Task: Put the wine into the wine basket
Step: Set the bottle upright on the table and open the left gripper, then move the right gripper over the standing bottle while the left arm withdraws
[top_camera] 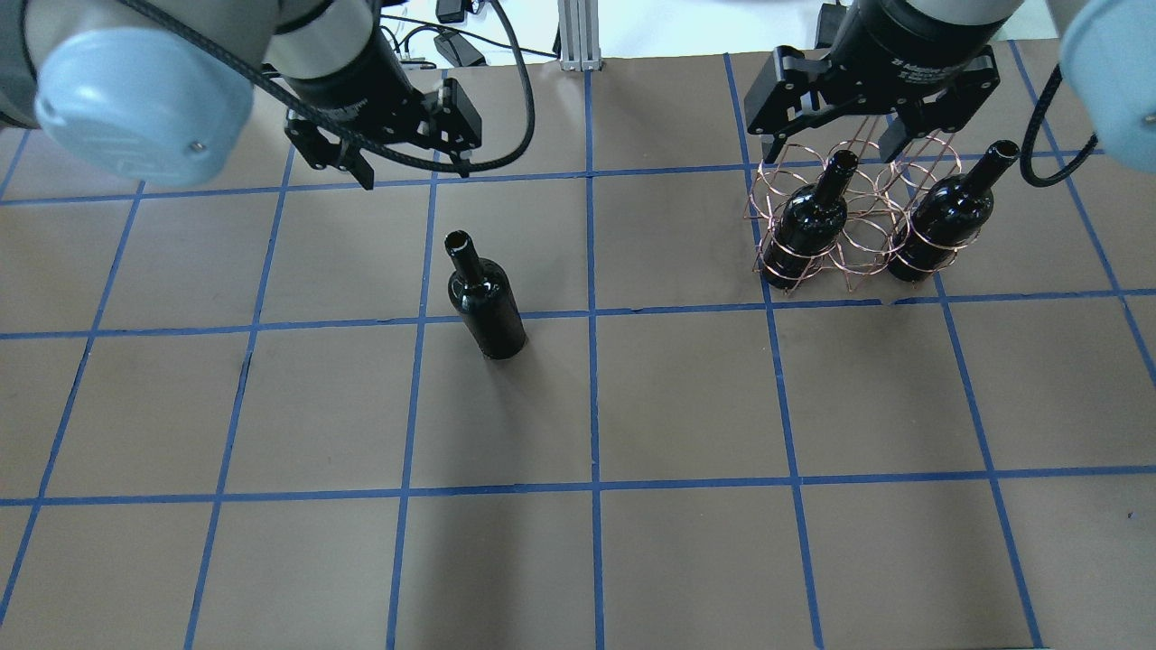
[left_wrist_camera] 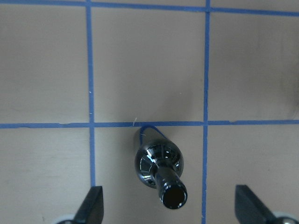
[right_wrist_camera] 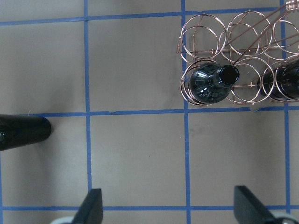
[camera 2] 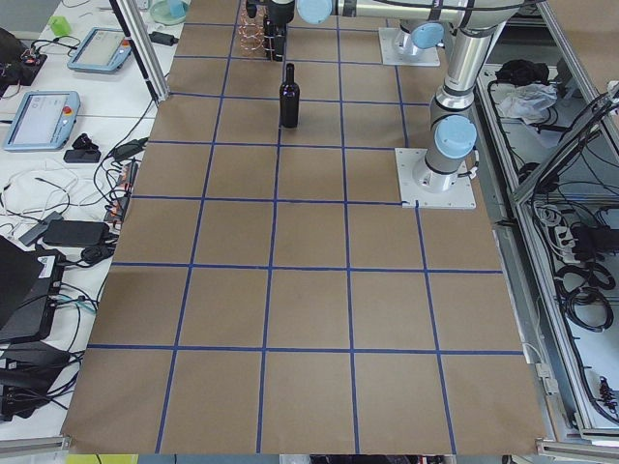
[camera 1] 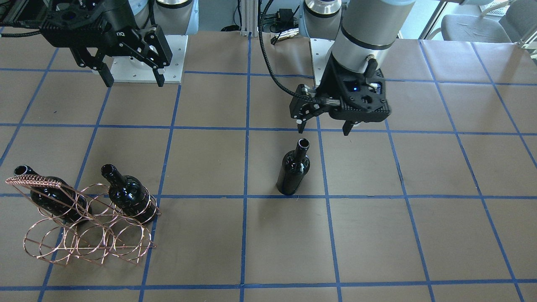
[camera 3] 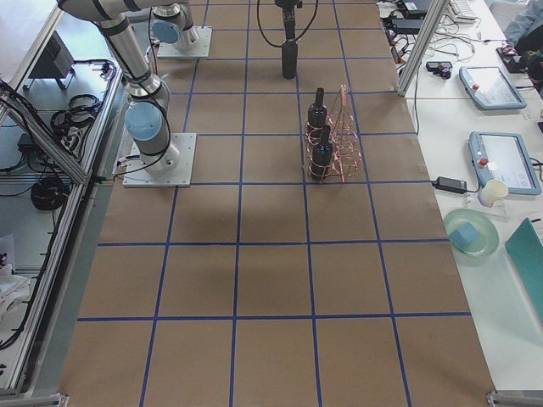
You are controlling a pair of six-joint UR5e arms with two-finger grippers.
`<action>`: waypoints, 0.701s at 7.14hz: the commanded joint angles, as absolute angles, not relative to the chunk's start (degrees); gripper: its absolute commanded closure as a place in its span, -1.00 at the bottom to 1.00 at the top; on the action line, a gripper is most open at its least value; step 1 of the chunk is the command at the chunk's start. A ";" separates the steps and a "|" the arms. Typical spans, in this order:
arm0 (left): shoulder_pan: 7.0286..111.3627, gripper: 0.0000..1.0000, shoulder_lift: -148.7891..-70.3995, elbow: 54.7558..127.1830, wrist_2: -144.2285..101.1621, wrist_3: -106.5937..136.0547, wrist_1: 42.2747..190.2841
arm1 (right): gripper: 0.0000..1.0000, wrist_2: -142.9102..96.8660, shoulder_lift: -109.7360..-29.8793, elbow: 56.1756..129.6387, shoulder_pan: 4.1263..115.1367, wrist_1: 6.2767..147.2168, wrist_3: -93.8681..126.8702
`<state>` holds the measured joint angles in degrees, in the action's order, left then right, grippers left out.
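A glossy black wine bottle (camera 1: 293,172) stands upright on the table; it also shows in the overhead view (top_camera: 486,302) and the left wrist view (left_wrist_camera: 159,163). My left gripper (camera 1: 323,123) (top_camera: 411,171) hangs open and empty above it, with the bottle's neck between its fingers (left_wrist_camera: 93,205) in the wrist view. The copper wire wine basket (camera 1: 84,235) (top_camera: 858,244) (right_wrist_camera: 224,37) holds two look-alike bottles (camera 1: 128,195) (camera 1: 50,197), necks up and tilted. My right gripper (camera 1: 130,79) (top_camera: 831,144) is open and empty, high up and apart from the basket.
The table is brown paper with a blue tape grid (top_camera: 591,397). The arms' white base plates (camera 1: 142,63) sit at the robot's side. Side tables with tablets, cables and a cup (camera 3: 492,191) lie beyond the table edges.
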<state>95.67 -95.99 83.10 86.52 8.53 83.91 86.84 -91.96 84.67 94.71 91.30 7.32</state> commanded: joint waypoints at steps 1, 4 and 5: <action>88.37 -1.00 -94.93 79.46 88.24 1.28 87.27 | -1.00 86.83 -84.42 78.26 102.52 92.62 17.87; 75.19 -1.00 -93.78 80.15 88.33 -6.47 90.61 | -1.00 89.90 -72.90 72.61 113.52 100.52 28.62; 71.75 -1.00 -93.17 80.33 89.64 -13.64 91.31 | -1.00 90.26 -69.29 71.38 116.86 104.03 32.74</action>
<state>76.45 -93.86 80.02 88.63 -6.58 90.28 89.49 -73.87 73.05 112.62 100.05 27.89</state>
